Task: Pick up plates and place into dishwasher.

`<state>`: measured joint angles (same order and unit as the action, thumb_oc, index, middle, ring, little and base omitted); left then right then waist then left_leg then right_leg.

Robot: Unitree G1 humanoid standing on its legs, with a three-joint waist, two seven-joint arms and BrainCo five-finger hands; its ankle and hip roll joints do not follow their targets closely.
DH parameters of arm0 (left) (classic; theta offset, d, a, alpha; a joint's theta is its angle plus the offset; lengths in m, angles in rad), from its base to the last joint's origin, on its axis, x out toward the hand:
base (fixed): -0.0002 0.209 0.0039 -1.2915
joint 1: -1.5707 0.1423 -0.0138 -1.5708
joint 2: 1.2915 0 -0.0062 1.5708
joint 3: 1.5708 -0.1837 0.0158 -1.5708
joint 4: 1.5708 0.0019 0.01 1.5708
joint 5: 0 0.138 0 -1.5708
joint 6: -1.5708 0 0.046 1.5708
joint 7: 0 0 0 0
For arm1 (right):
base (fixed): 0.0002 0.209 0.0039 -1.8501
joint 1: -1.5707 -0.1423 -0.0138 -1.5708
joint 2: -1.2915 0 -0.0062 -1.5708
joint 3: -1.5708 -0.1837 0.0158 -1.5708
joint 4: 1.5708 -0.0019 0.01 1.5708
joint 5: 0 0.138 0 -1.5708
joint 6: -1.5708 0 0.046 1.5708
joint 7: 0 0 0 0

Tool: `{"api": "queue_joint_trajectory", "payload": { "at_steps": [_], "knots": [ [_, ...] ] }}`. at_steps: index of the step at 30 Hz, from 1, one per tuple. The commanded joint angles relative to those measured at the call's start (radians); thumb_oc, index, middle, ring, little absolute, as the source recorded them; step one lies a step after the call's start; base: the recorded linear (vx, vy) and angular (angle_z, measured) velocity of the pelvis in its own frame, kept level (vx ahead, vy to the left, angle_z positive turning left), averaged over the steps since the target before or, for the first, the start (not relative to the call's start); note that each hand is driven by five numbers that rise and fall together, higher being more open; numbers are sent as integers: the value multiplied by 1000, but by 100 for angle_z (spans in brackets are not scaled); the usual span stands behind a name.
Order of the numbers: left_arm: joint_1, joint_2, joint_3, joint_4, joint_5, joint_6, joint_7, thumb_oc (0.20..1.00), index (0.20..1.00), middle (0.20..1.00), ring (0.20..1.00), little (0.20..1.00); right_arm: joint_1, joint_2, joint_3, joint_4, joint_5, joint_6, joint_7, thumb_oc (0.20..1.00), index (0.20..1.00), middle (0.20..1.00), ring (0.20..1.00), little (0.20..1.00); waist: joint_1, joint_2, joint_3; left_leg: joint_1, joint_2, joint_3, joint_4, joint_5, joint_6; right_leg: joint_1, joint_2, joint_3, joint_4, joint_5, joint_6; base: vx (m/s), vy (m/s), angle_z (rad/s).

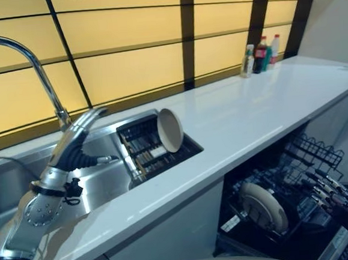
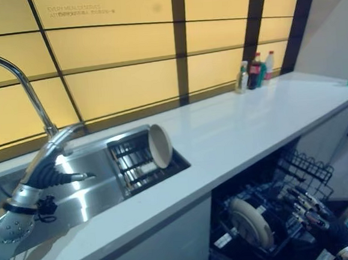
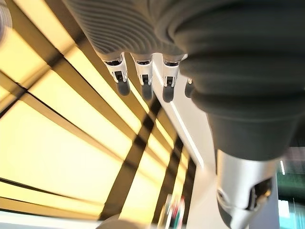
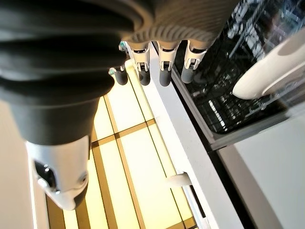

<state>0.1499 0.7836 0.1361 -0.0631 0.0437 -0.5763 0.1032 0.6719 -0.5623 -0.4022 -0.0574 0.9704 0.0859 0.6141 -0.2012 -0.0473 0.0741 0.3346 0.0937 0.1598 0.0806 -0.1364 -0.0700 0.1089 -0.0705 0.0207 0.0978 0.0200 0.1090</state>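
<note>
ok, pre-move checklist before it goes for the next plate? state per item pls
1. Plate to pick: ok. One plate stands on edge in the sink rack.
2. Left hand free: ok. Fingers straight over the sink, holding nothing.
3. Right hand free: ok. Fingers straight and empty, over the dishwasher rack.
4. Dishwasher open: ok. The rack is pulled out below the counter.
5. Slot free in the rack: cannot tell. One plate in dishwasher already stands there; the tines beside it are too dark to judge.
6. Path across the counter: ok. Bottles stand far back by the wall.
</note>
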Motion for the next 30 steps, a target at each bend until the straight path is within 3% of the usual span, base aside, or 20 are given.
{"api": "queue_joint_trajectory", "payload": {
  "at_steps": [1, 4, 7, 14, 21, 26, 30],
  "knots": [
    [26, -57, 94, -51, -257, 30, -110, 1000, 1000, 1000, 1000, 1000, -68, -3, -43, -96, -15, -49, -32, 1000, 1000, 1000, 1000, 1000, 4, -4, -59, -182, 23, -51, 20, 158, -3, 6, -17, 7, 30, -29, 37, -184, 71, 13],
    [57, -128, 141, -135, -364, 78, -182, 1000, 1000, 1000, 1000, 1000, -92, 26, -40, -139, -40, -57, -62, 1000, 1000, 1000, 1000, 1000, 14, 2, -59, -182, 16, -55, 5, 149, 1, 2, -11, 11, 17, -37, 30, -226, 66, 9],
    [49, -166, 139, -226, -362, 125, -187, 1000, 1000, 1000, 1000, 1000, -146, 40, -23, -195, -79, -94, -142, 1000, 1000, 1000, 1000, 1000, 23, 11, -58, -186, 6, -61, -5, 133, 9, -7, -3, 11, 11, -51, 20, -273, 62, 2],
    [-70, -146, 70, -255, -272, 185, -145, 1000, 1000, 1000, 1000, 1000, -357, 32, 101, -211, -183, -153, -338, 1000, 1000, 1000, 1000, 1000, 52, 34, -62, -204, -16, -66, 2, 104, 21, -18, 6, 14, -5, -58, 10, -176, 60, 2],
    [-226, -144, -36, -182, -320, 279, -61, 1000, 1000, 1000, 1000, 1000, -542, -9, 194, -153, -266, -138, -468, 1000, 1000, 1000, 1000, 1000, 70, 49, -53, -201, -44, -99, -40, 96, 30, -23, 1, 9, -23, -55, 16, -55, 45, 7],
    [-208, -228, -73, -160, -354, 258, -75, 1000, 1000, 1000, 1000, 1000, -657, -10, 270, -100, -309, -115, -512, 1000, 1000, 1000, 1000, 1000, 101, 41, -40, -213, -50, -112, -51, 99, 34, -35, 1, 4, -29, -47, 14, -50, -3, -1],
    [-199, -242, -103, -170, -310, 257, -93, 1000, 1000, 1000, 1000, 1000, -732, -34, 308, -59, -299, -104, -572, 1000, 1000, 1000, 1000, 1000, 127, 32, -36, -216, -45, -113, -55, 89, 33, -33, 4, -1, -33, -56, 11, -15, -6, 3]
  ]
}}
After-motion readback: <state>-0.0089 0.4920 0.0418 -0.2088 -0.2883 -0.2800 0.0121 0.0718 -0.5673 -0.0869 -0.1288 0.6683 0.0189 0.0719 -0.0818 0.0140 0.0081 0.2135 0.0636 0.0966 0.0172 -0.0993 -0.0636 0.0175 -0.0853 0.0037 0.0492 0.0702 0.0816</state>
